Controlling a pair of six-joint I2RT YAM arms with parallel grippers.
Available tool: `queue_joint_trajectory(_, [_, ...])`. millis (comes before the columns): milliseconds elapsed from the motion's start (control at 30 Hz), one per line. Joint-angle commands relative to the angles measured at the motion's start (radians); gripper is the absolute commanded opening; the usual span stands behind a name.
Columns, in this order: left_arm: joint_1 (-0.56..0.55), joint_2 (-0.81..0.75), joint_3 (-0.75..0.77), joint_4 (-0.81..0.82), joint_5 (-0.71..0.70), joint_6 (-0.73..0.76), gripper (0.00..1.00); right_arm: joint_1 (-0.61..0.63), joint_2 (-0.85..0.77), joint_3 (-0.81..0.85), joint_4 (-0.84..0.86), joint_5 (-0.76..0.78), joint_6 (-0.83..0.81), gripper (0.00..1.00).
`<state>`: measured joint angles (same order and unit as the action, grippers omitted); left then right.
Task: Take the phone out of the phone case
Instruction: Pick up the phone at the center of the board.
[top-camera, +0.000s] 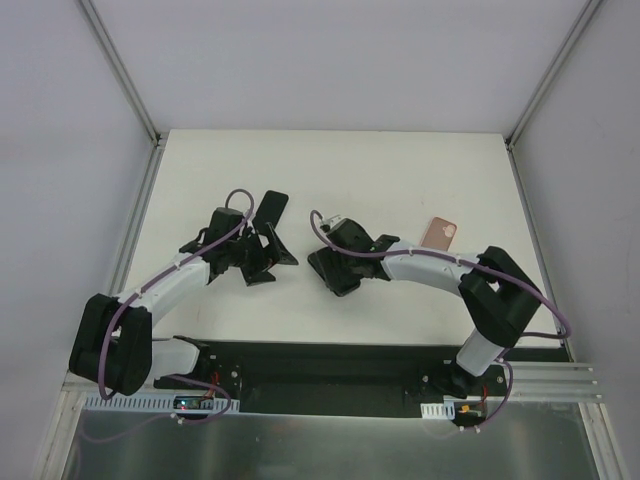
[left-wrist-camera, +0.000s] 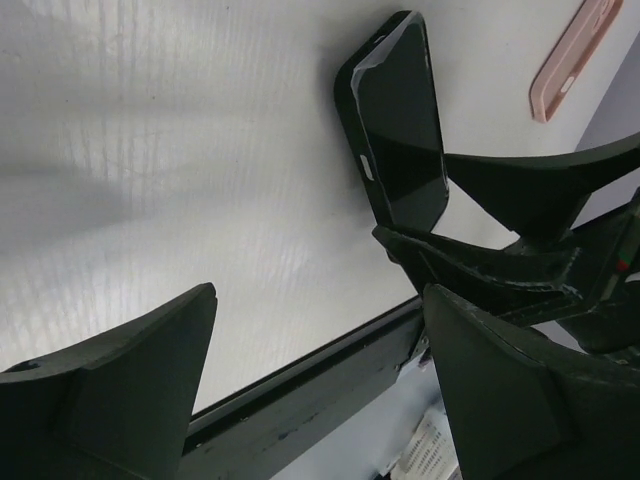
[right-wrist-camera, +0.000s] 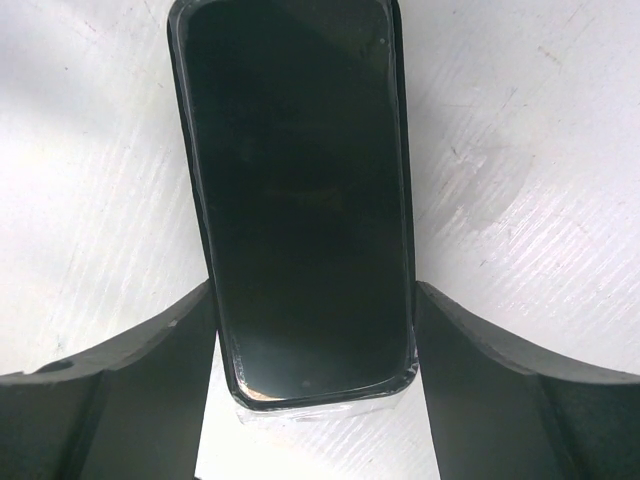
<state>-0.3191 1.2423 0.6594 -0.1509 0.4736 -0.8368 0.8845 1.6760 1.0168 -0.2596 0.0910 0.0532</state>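
Observation:
A black phone (right-wrist-camera: 300, 180) sits in a black phone case (right-wrist-camera: 405, 200), face up on the white table. My right gripper (right-wrist-camera: 315, 290) is shut on it, one finger pressed against each long side near its lower end. From above, the phone (top-camera: 330, 272) lies mid-table under the right gripper (top-camera: 338, 262). The left wrist view shows the same phone (left-wrist-camera: 405, 110), its case edge (left-wrist-camera: 352, 110) and the right gripper's fingers (left-wrist-camera: 530, 190) at its lower end. My left gripper (left-wrist-camera: 320, 300) stands open and empty, just left of the phone (top-camera: 272, 262).
A pink phone case (top-camera: 440, 233) lies just beyond the right arm, also seen from the left wrist (left-wrist-camera: 575, 55). A flat black slab (top-camera: 271, 208) lies just beyond the left gripper. A black rail (top-camera: 320, 365) runs along the table's near edge.

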Motion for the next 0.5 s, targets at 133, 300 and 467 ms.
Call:
queue_joint_trajectory(133, [0.005,0.017,-0.021,0.091,0.089,-0.056,0.83,0.057,0.02,0.08,-0.088,0.035,-0.001,0.02])
queue_joint_trajectory(300, [0.005,0.011,-0.018,0.09,0.088,-0.051,0.83,0.105,0.086,0.126,-0.106,0.036,-0.003,0.27])
queue_joint_trajectory(467, [0.008,-0.009,-0.027,0.089,0.082,-0.045,0.83,0.111,0.102,0.138,-0.105,0.035,0.002,0.62])
